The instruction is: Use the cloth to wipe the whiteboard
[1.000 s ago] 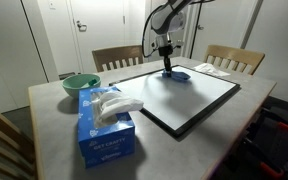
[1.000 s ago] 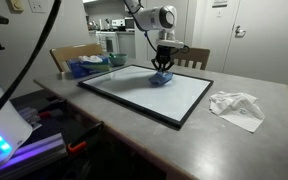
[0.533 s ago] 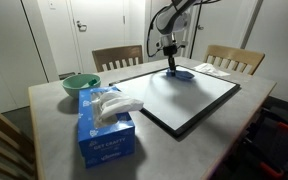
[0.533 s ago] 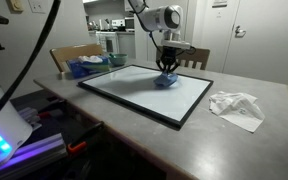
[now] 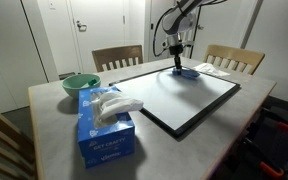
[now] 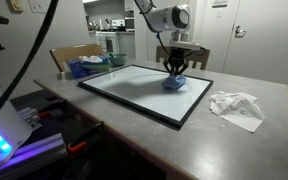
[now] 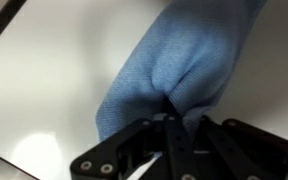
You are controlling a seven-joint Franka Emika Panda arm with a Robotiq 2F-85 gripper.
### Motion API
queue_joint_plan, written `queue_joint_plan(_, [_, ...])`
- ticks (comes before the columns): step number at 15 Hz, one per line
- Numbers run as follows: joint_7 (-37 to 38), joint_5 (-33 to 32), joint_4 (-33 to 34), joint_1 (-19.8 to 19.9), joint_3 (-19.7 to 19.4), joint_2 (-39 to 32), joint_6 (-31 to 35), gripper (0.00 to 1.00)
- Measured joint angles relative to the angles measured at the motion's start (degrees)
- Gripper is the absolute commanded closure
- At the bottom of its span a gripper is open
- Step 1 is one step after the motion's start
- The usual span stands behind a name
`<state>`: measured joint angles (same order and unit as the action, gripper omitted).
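In an exterior view the arm reaches down from above with its pincer [image 5: 177, 67] pointing straight at the whiteboard [image 5: 174, 98], which lies flat on the tabletop [image 5: 54, 128] inside a dark frame. The blue cloth [image 5: 187, 73] sits bunched under the pincer, pressed on the board close to its far edge. A blue tissue box [image 5: 105, 130] with a white tissue sticking out stands near the front of the tabletop, a green bowl [image 5: 80, 84] lies behind it, and white paper [image 5: 216, 69] rests beyond the board's far edge. Two wooden chairs [image 5: 117, 56] stand at the far side. In an exterior view from another place, the pincer [image 6: 175, 72] again stands upright over the cloth [image 6: 174, 84], which lies on the whiteboard [image 6: 134, 88] near the edge that faces a crumpled white paper [image 6: 236, 106]; the paper lies off the board on the bare tabletop [image 6: 254, 145], well apart from the cloth. The tissue box [image 6: 87, 66] shows past the board's opposite end. In the wrist view the pincer [image 7: 170, 103] has its black fingers [image 7: 184, 150] drawn together, clamped on a gathered fold of the cloth [image 7: 184, 55]; the cloth spreads away from them over the white board surface [image 7: 54, 80], and a strip of the dark frame [image 7: 2, 22] crosses the upper corner.
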<state>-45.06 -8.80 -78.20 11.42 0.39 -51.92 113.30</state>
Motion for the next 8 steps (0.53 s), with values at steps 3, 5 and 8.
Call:
queue_joint_plan(3, [-0.89, 0.0, 1.25, 0.86, -0.98, -0.72, -0.2, 0.98])
queue_joint_plan(5, [-1.36, 0.0, 2.38, 1.37, -1.41, -1.36, -0.6, 0.98])
queue_joint_plan(8, [-1.55, 0.0, 4.27, 2.02, -1.98, -2.41, -1.35, 0.98])
